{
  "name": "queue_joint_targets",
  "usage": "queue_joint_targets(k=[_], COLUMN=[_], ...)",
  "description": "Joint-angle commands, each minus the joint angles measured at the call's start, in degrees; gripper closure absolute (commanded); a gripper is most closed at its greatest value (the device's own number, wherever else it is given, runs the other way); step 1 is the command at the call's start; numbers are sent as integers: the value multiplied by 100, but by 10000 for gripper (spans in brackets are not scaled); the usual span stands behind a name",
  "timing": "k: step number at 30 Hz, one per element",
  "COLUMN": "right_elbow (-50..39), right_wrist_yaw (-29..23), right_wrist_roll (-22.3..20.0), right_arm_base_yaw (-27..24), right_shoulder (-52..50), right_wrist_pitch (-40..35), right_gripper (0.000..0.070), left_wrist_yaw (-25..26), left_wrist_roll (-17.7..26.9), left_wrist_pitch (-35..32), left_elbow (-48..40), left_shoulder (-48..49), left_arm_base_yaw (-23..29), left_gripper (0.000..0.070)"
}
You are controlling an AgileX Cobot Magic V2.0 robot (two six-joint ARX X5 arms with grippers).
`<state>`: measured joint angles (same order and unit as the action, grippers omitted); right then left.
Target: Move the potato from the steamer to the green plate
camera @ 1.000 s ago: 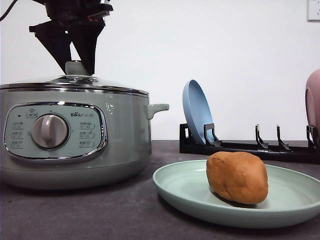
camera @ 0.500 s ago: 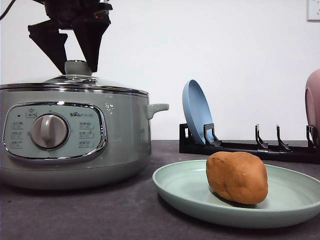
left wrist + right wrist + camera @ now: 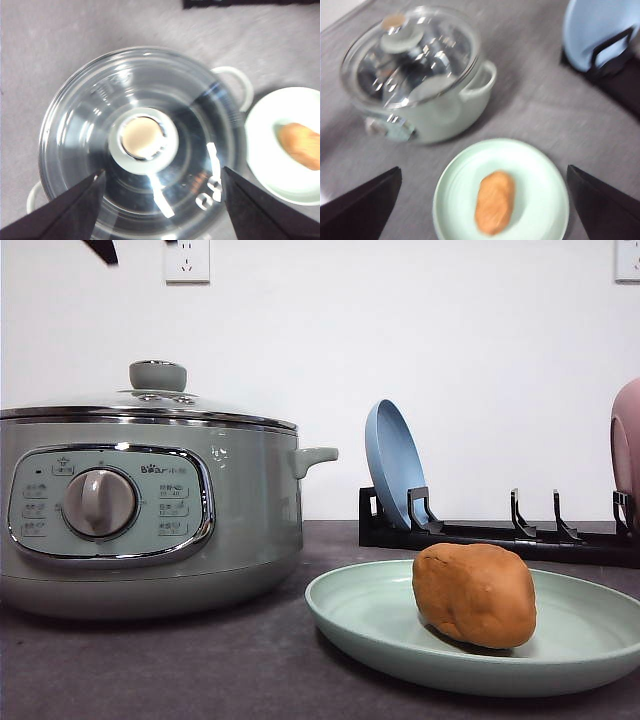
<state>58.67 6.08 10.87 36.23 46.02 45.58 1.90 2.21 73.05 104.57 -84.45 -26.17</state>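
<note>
The orange-brown potato (image 3: 473, 594) lies on the green plate (image 3: 345, 618) at the front right. To its left stands the sage-green steamer (image 3: 150, 510), its glass lid on and the green knob (image 3: 157, 375) free. My left gripper (image 3: 163, 171) hangs open high above the lid knob (image 3: 143, 137); in the front view two black fingertips show at the top edge. My right gripper (image 3: 484, 171) hovers open well above the potato (image 3: 494, 201) and the green plate (image 3: 540, 175), holding nothing. The steamer (image 3: 420, 80) is blurred in that view.
A black dish rack (image 3: 500, 535) runs along the back right, with a blue plate (image 3: 393, 465) standing in it. A pink plate (image 3: 627, 450) shows at the right edge. Dark table surface lies in front of the steamer.
My left gripper opened off the lid knob and rose almost out of the top of the front view. The lid stays on the steamer and the potato has not moved.
</note>
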Motion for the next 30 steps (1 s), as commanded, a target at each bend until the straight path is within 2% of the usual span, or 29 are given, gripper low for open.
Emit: queue_joint_targets(k=[1, 10, 18, 20, 21, 23, 26, 27, 28, 30], right_elbow=[94, 94, 94, 94, 94, 94, 94, 94, 94, 94], right_wrist_yaw=[190, 1739, 1801, 1795, 1794, 1791, 1789, 1789, 1789, 1788], right_wrist_roll=[108, 115, 116, 116, 115, 112, 79, 49, 32, 25], right_arm_base_yaw=[39, 39, 39, 39, 39, 39, 39, 39, 39, 39], right_shoulder=[26, 26, 26, 26, 26, 26, 26, 26, 26, 26], right_wrist_pitch=[95, 388, 393, 391, 393, 391, 385, 382, 380, 375], right_gripper=[34, 36, 36, 46, 91, 235, 599, 669, 700, 700], left_wrist_yaw=[66, 1050, 1066, 1066, 1066, 1066, 1066, 1066, 1066, 1066], left_wrist_roll=[-36, -32, -34, -34, -34, -34, -32, -32, -32, -32], left_wrist_pitch=[30, 128, 233, 244, 247, 248, 239, 239, 239, 236], left_elbow=[155, 155, 155, 155, 155, 155, 155, 155, 155, 155], left_shoulder=[84, 492, 508, 508, 508, 508, 508, 508, 508, 508], left_arm_base_yaw=[-71, -330, -359, -359, -359, -359, -359, -359, -359, -359], left_gripper=[230, 231, 233, 262, 322, 468, 699, 700, 700, 700])
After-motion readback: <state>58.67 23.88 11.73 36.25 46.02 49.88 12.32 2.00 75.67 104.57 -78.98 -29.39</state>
